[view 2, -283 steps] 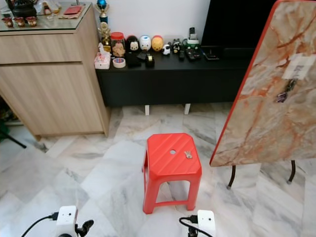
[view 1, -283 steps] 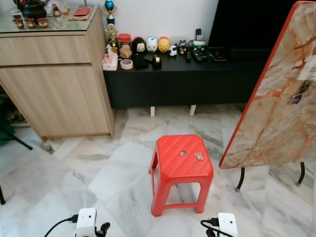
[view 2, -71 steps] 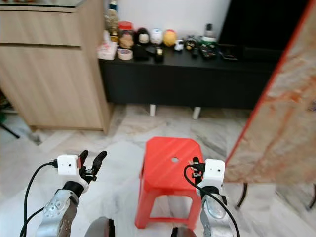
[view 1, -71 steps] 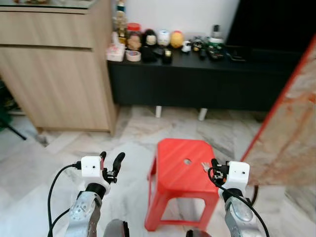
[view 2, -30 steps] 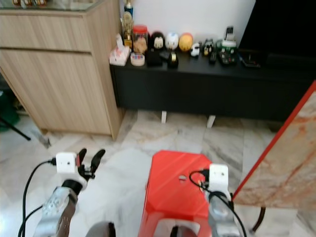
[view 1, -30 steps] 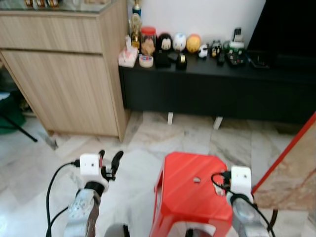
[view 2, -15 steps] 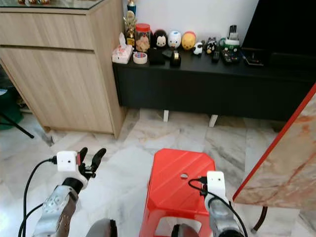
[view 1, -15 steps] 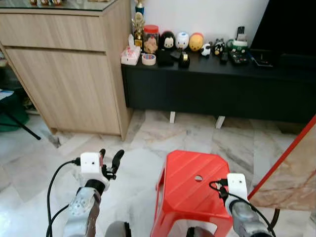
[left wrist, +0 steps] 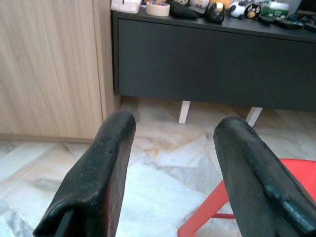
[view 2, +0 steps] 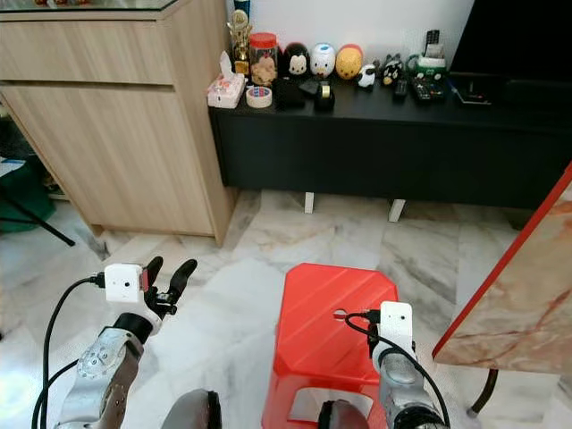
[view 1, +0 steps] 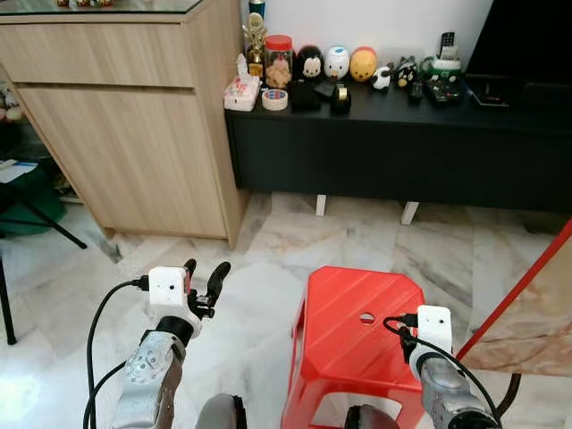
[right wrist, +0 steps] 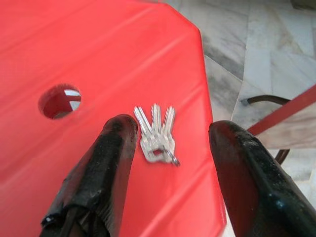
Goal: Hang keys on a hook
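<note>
My left gripper (view 1: 206, 273) waits open over the floor, holding nothing. My right gripper (right wrist: 163, 148) has its jaws wide open around the keys (right wrist: 157, 134) on the red stool (view 1: 353, 313). If I close crooked, they might slide off.

You see the stool (right wrist: 98, 59) in red plastic, smooth and a little glossy. The keys (right wrist: 157, 134) on it are bright silver metal. The gripper fingers (right wrist: 247, 182) look matt black and slightly rough. The floor (view 1: 268, 241) is polished marble, the cabinet (view 1: 134, 134) pale matt wood, the bench (view 1: 402, 152) matt black.
</note>
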Controlling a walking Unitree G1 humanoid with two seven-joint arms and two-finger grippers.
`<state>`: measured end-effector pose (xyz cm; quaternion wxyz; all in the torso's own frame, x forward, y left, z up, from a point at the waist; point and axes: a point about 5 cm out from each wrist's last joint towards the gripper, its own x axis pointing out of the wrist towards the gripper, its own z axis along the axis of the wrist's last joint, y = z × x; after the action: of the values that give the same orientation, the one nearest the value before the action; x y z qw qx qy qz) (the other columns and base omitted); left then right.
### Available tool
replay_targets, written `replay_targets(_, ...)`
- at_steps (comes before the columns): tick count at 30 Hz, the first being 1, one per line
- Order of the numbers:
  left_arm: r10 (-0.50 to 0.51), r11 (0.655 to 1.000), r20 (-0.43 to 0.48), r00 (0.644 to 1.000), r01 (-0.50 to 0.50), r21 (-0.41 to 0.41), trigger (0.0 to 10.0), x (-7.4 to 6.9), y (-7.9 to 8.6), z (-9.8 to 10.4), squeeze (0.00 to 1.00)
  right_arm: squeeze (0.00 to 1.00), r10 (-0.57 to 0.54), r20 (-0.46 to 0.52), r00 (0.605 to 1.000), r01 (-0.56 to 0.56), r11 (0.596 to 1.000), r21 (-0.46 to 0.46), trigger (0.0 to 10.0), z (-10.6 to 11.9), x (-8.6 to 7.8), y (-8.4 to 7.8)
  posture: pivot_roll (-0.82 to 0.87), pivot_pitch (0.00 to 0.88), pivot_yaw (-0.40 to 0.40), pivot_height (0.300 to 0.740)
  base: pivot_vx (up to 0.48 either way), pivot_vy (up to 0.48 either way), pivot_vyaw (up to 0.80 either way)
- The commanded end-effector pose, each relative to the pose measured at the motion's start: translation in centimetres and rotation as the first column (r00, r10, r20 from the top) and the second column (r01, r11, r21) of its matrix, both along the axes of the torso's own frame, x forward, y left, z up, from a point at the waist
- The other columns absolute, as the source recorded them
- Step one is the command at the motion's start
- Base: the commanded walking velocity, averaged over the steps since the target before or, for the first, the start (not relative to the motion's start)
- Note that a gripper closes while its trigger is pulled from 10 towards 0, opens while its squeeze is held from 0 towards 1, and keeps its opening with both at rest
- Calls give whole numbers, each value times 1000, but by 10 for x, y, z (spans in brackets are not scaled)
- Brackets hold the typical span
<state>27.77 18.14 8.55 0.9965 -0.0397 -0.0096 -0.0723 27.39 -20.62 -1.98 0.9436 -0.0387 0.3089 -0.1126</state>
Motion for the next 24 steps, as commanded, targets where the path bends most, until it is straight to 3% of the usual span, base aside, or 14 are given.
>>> replay_targets(1, -12, 1000, 8, 1000, 12, 1, 10000, 0, -2, 5, 0, 0, 3, 16, 1000, -3, 1000, -23, 10000, 5, 5, -4, 105, 122, -8, 627, 0, 0, 0)
replay_targets(6, -18, 1000, 13, 1000, 18, -5, 10000, 0, -5, 10, 0, 0, 9, 21, 1000, -8, 999, -32, 10000, 10, 10, -6, 102, 135, -10, 627, 0, 0, 0)
replay_targets(17, -4, 1000, 21, 1000, 5, -22, 10000, -2, -9, 19, 0, 0, -3, -34, 999, 2, 999, -33, 10000, 5, 5, -12, 119, 192, -23, 627, 0, 0, 0)
replay_targets(24, 13, 1000, 4, 1000, -13, -18, 10000, -13, -5, 18, 0, 0, 10, -54, 998, -11, 1000, -21, 10000, 4, 5, -11, 124, 220, -21, 627, 0, 0, 0)
